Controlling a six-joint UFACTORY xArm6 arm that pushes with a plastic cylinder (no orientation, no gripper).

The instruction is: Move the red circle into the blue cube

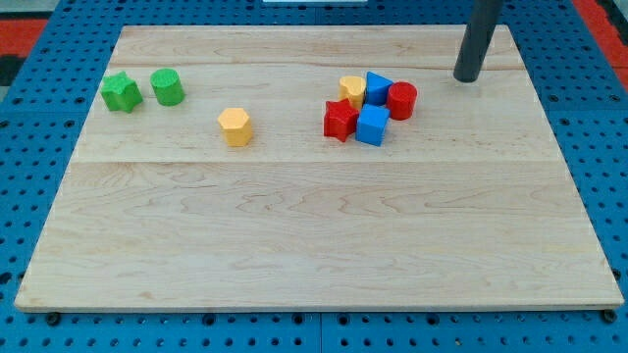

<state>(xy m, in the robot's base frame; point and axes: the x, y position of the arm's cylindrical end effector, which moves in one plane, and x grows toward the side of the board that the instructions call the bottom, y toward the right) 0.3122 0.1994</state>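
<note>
Pale wooden counter [294, 245]; red circle block [402, 99] already touching blue cube [373, 126]; my tip [466, 77] at circle's 2 o'clock; no pincer; nudge gently twd 8.

Colour rundown: the board [314, 226] is pale wood with a light grain and a couple of faint plank seams running across. It sits on a blue pegboard surface [29, 324] dotted with dark holes, plus bits of red at the top corners. My tip [465, 78] is dark grey. Blocks: red circle [402, 100], red star [340, 120], blue cube [373, 126], another blue block [378, 87], yellow heart [352, 91], yellow hexagon [235, 126], green star [121, 93], green cylinder [167, 87].
</note>
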